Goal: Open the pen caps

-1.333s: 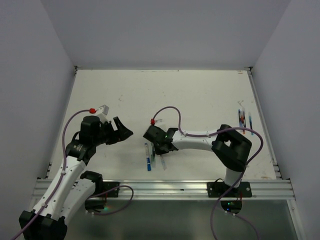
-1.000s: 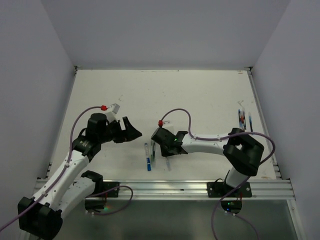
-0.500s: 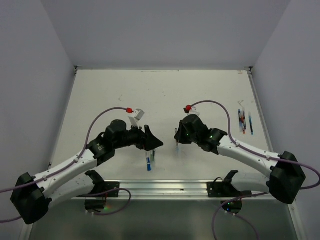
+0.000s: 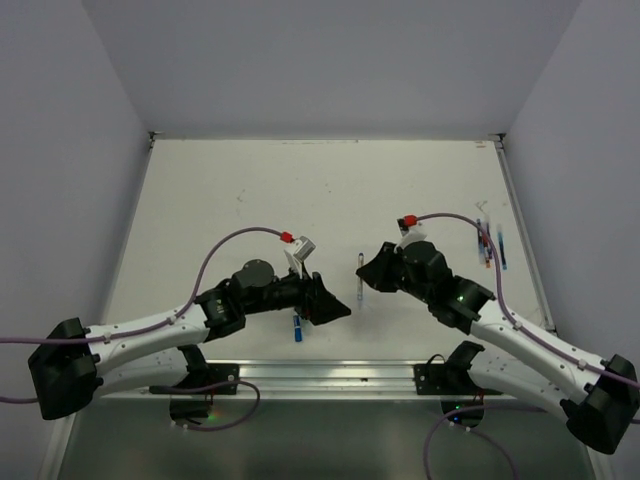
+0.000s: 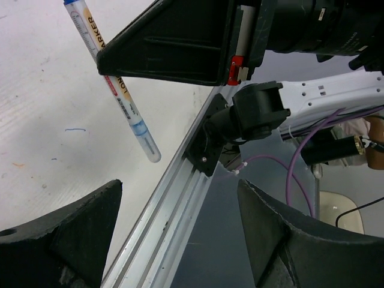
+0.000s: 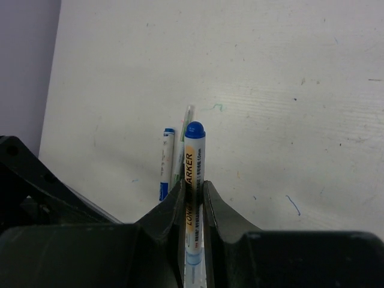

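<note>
Left hand (image 4: 331, 304): high over the near middle of the bench (image 4: 300, 180), pointing right; jaws wide apart, nothing between them.

Two pens (image 4: 297, 327): flat on the bench side by side, just below and partly under the left hand. In the right wrist view one is white and blue (image 6: 167, 161) and the other is clear with green (image 6: 188, 114).

Pen (image 4: 360, 279): off the bench, clamped mid-barrel, just right of the left hand and not touching it. It has a white barrel with printed lettering and a blue tip (image 6: 194, 129) pointing away from the right wrist. The clear cap (image 5: 147, 144) is seated on the opposite end.

Right hand (image 4: 366, 276): closed tight on that pen, facing the left hand.

Cluster of pens (image 4: 490, 243): flat near the bench's right edge, well apart from both hands; blue and red barrels, count unclear.
</note>
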`<act>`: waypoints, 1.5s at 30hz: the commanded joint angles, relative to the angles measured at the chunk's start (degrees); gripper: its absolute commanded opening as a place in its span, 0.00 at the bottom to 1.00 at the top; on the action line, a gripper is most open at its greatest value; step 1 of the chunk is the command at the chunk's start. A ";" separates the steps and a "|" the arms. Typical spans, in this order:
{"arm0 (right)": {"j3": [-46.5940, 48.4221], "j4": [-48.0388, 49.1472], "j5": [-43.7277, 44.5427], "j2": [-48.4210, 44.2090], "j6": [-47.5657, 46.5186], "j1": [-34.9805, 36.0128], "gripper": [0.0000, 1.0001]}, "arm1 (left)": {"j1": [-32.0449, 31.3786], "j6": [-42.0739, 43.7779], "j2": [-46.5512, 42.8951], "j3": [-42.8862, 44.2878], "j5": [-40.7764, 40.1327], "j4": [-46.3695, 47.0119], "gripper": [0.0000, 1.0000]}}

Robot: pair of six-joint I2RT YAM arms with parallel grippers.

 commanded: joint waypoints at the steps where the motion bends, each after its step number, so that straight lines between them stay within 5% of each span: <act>1: -2.34 6.00 -3.23 -1.74 3.23 -0.10 0.00 | -0.90 -1.65 0.29 -1.59 -1.62 8.50 0.81; 19: -7.36 13.21 -5.60 -7.45 9.39 -0.10 0.00 | -4.07 -1.48 6.54 -1.16 -8.90 9.47 0.68; 25: -7.89 13.56 -5.61 -8.24 10.36 -0.02 0.00 | -4.42 -1.74 8.47 0.51 -11.98 8.68 0.53; 39: -9.64 16.72 -5.52 -7.72 11.76 -0.10 0.00 | -4.60 -3.94 12.43 1.66 -11.28 11.76 0.43; 45: -9.64 16.99 -5.61 -7.37 11.94 -0.10 0.00 | -4.60 -3.85 12.96 1.48 -11.02 11.15 0.13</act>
